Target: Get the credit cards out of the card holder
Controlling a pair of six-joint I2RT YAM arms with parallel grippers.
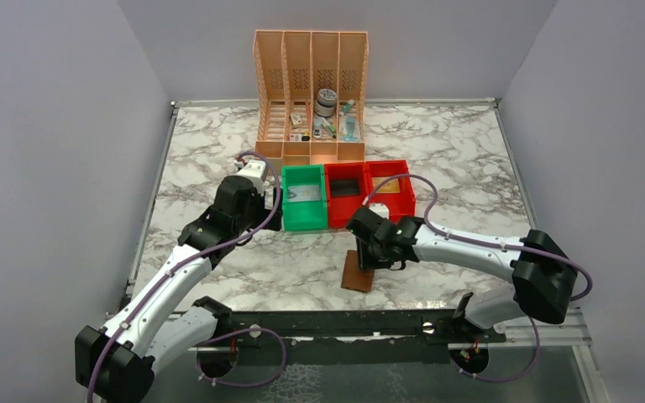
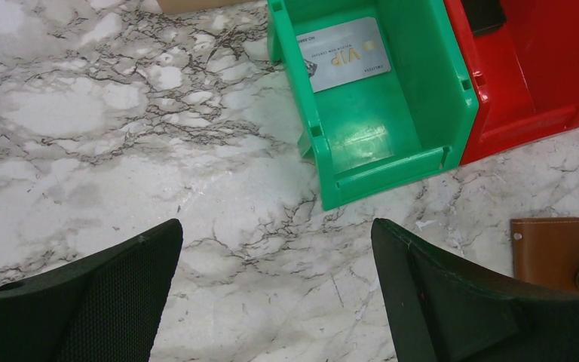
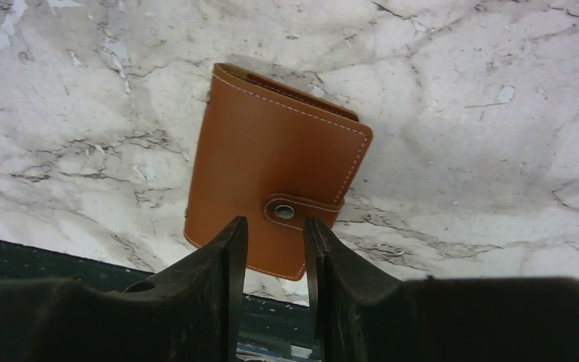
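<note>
Card holder [image 3: 271, 166] lies closed on the marble table [image 2: 83, 113], snap tab fastened, at 6 o'clock of the red bins [image 1: 365, 191] in the top view and near the table's front edge. Right gripper [image 3: 275, 225] sits over the holder's right side, by the tab. Its fingers [image 3: 222, 264] are close together with a narrow gap, and we cannot tell whether they pinch the leather. Left gripper [image 2: 275, 226] hangs over bare marble at 9 o'clock of the green bin [image 2: 392, 166], fingers spread wide, nothing between them. One grey card [image 2: 344, 53] lies flat inside the green bin, print side up. We see a tan flat piece [image 1: 389, 185] in the right red bin. Peach organiser [image 1: 311, 50] stands at 12 o'clock behind the bins
</note>
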